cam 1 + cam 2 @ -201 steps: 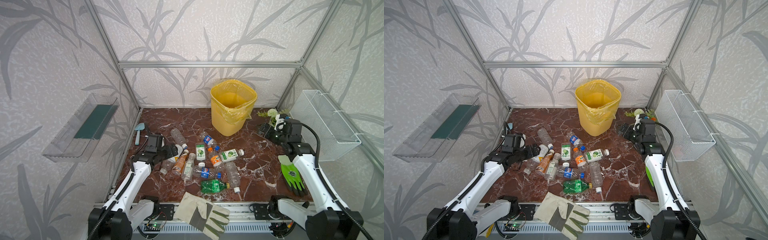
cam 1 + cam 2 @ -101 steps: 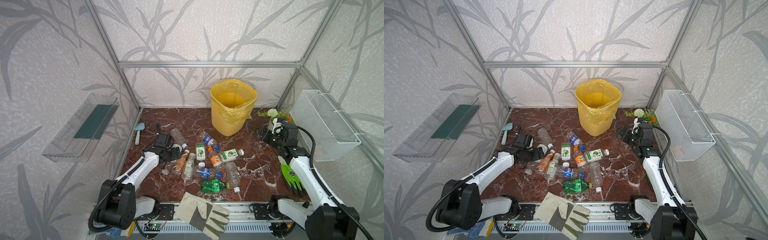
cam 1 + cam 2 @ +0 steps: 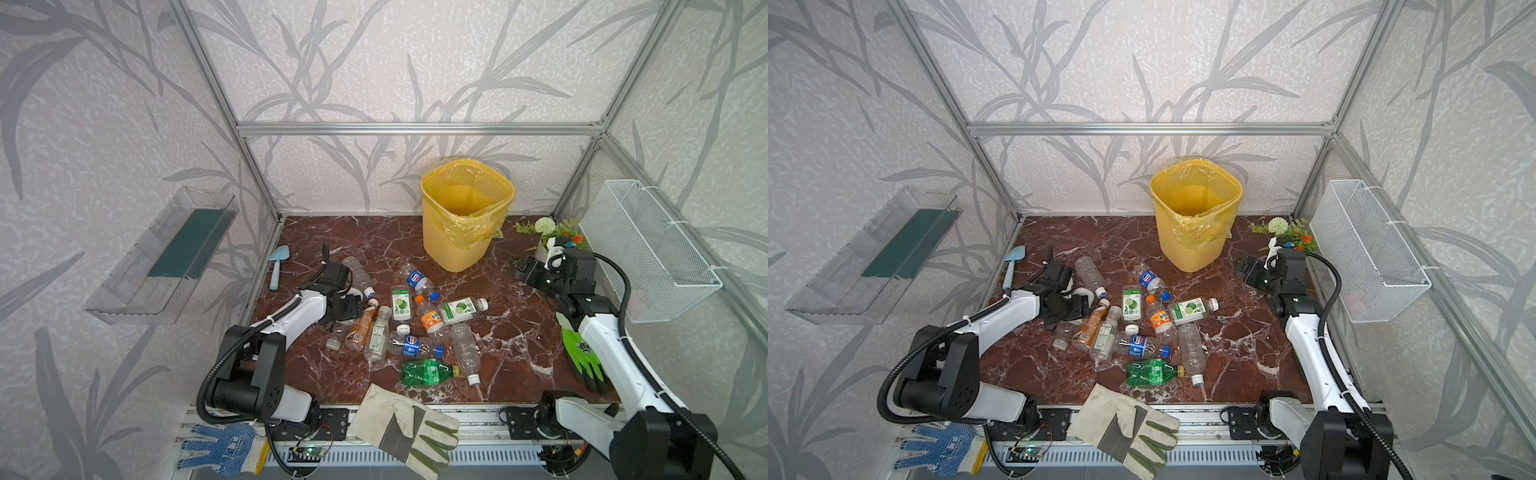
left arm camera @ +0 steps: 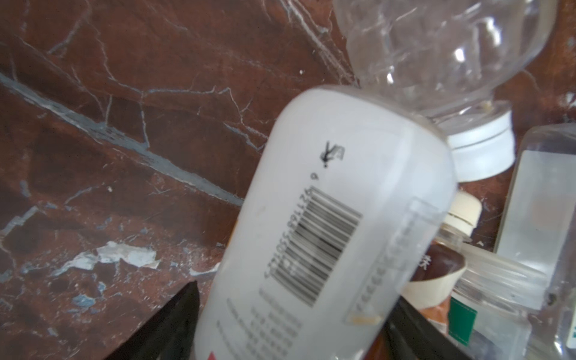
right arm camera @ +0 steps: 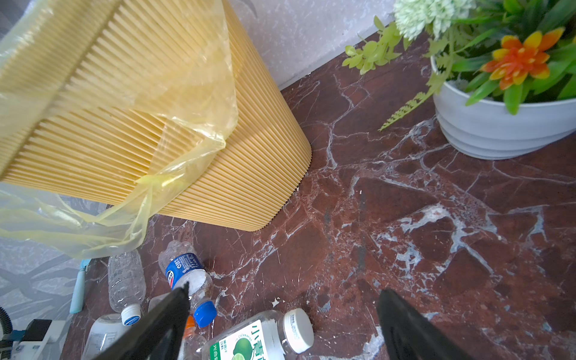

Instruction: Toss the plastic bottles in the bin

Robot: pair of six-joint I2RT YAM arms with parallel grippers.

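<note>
Several plastic bottles (image 3: pixel 430 320) lie in a loose pile on the marble floor in both top views, among them a green-tinted one (image 3: pixel 428 371). My left gripper (image 3: pixel 353 307) (image 3: pixel 1077 309) is down at the pile's left edge. In the left wrist view my left gripper (image 4: pixel 296 296) straddles a white-labelled bottle (image 4: pixel 327 233), its jaws open and close to the bottle's sides. The yellow bin (image 3: pixel 457 249) (image 3: pixel 1192 249) stands at the back. My right gripper (image 3: pixel 524 268) (image 5: pixel 283 290) hovers open and empty right of the bin (image 5: pixel 218 156), above bare floor.
A pale blue trowel (image 3: pixel 277 259) lies at the left wall. A flower pot (image 3: pixel 548 241) (image 5: pixel 498 124) sits in the back right corner. A green glove (image 3: pixel 582 353) lies under the right arm, and a work glove (image 3: pixel 403 424) lies over the front rail. A wire basket (image 3: pixel 648 249) and a clear tray (image 3: pixel 162 257) hang on the side walls.
The left arm has dropped low at the pile's left edge, and its jaws have narrowed around the white-labelled bottle. The right gripper has barely shifted.
</note>
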